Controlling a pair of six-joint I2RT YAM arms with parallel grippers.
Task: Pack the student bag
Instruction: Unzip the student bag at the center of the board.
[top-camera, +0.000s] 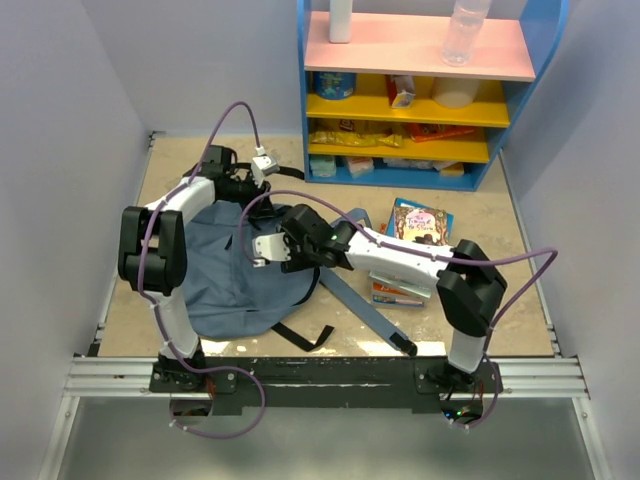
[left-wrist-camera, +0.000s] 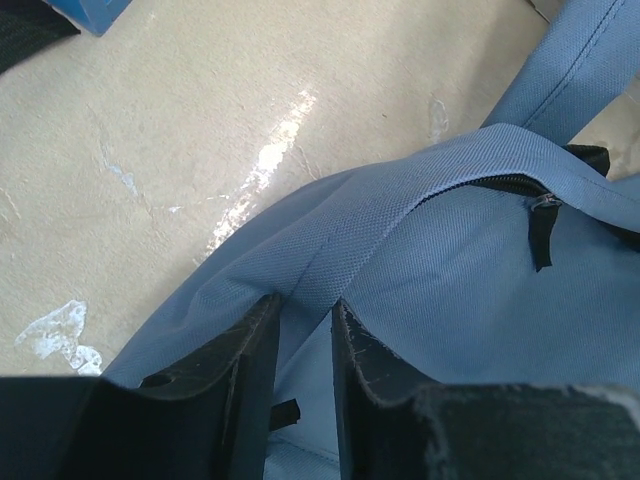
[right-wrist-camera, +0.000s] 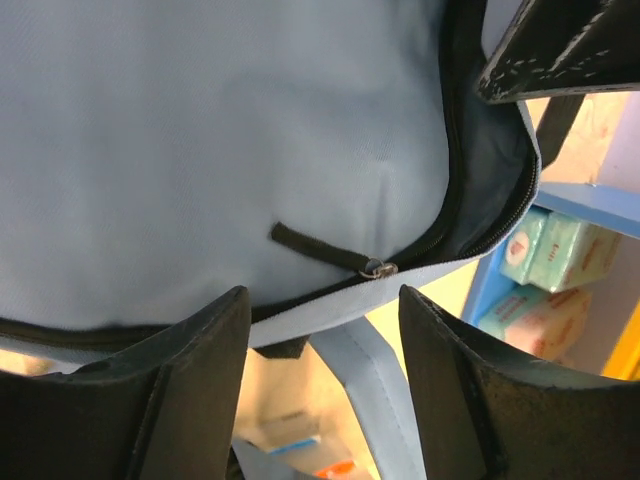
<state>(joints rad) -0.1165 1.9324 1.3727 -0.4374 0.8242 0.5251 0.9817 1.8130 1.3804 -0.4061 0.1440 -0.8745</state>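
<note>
Two arms are engaged at the student bag (top-camera: 235, 275), which is laid flat on the left-centre of the table (top-camera: 520, 265), with one padded shoulder strap (top-camera: 362, 308) trailed toward the near right.

The left gripper (left-wrist-camera: 305, 305) is positioned at the far edge of the bag. It is closed on a fold of grey-blue fabric at the rim of the zip opening, and the fold is pinched between both fingers. A black zip pull (left-wrist-camera: 540, 235) is seen hanging to the right of that fold, below the zip line.

The right gripper (right-wrist-camera: 322, 295) is extended across from the right and held over the right edge of the bag. Its jaws are spread wide and nothing is gripped. Whether the fabric beyond them is touched cannot be told. In the right wrist view, a metal zip slider (right-wrist-camera: 378, 268) with a black pull tab (right-wrist-camera: 312, 243) is visible between the fingers. The zip is parted to the right of the slider, and the dark interior is exposed.

Colourful books (top-camera: 420, 222) are placed on the table to the right of the bag's body. A shelf unit (top-camera: 400, 48) is located at the far edge of the table.
</note>
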